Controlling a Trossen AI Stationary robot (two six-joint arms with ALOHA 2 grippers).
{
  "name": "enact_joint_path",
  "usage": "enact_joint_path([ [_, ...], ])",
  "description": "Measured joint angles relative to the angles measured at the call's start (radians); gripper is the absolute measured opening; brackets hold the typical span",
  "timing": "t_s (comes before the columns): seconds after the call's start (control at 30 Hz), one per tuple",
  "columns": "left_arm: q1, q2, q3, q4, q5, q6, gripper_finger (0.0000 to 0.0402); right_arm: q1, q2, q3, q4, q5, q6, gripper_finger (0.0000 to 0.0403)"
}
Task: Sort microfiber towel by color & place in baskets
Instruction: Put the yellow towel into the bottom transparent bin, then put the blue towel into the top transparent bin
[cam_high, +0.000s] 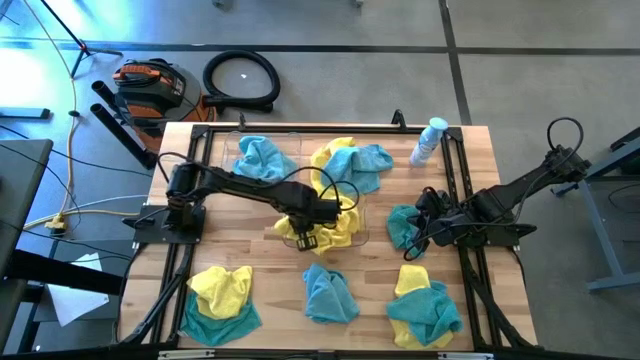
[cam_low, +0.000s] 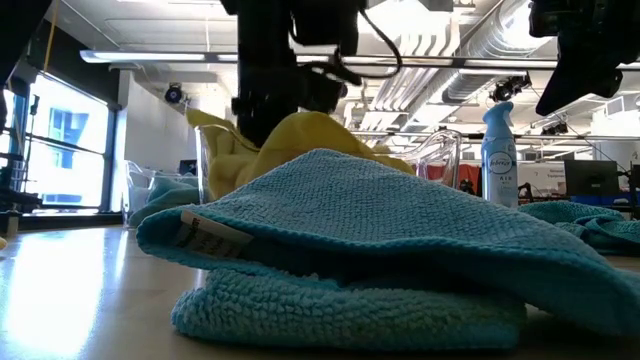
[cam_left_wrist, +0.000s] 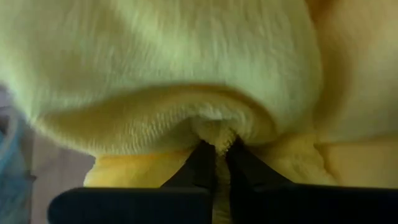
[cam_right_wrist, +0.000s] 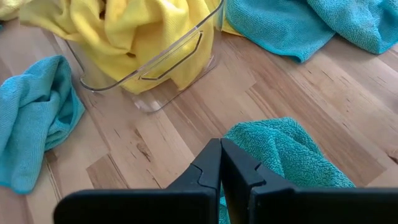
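A clear basket (cam_high: 366, 232) at the table's middle holds yellow towels (cam_high: 340, 225); it also shows in the right wrist view (cam_right_wrist: 174, 59). A second clear basket (cam_high: 232, 150) at the far left holds a teal towel (cam_high: 262, 158). My left gripper (cam_high: 305, 238) is over the middle basket, shut on a yellow towel (cam_left_wrist: 186, 74). My right gripper (cam_right_wrist: 220, 152) is shut, with nothing between its fingers, at the edge of a teal towel (cam_right_wrist: 286, 155) that lies on the table right of the basket (cam_high: 402, 225). My left gripper pinches a bunched fold of the yellow towel (cam_left_wrist: 216, 127) between its two fingertips. The cloth bulges out just beyond the fingers and fills the wrist view. The arm hides the hold in the high view. Whether my right gripper touches the teal towel, I cannot tell.
A yellow and teal heap (cam_high: 352, 160) lies at the far middle, beside a spray bottle (cam_high: 428, 140). Along the near edge lie a yellow and teal heap (cam_high: 220, 295), a teal towel (cam_high: 328, 295) and another yellow and teal heap (cam_high: 425, 305).
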Motion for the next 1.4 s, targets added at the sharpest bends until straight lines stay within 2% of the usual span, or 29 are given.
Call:
enact_joint_path([
  [0.1,0.001,0.021,0.000,0.000,-0.002,-0.043,0.0016,0.000,0.000,0.000,0.000,0.000,0.000,0.0004],
  [0.27,0.003,0.026,0.000,0.008,-0.003,-0.024,0.0035,0.000,0.000,0.000,0.000,0.000,0.000,0.0004],
  [0.67,0.013,0.019,0.020,-0.007,-0.010,-0.049,0.0122,0.000,0.000,0.000,0.000,0.000,0.000,0.0004],
  [1.1,0.013,0.018,0.298,-0.269,-0.013,-0.052,0.0127,0.000,0.000,0.000,0.000,0.000,0.000,0.0004],
  [1.4,0.007,0.018,0.394,-0.288,-0.019,-0.085,0.0127,0.000,0.000,0.000,0.000,0.021,0.010,0.0004],
])
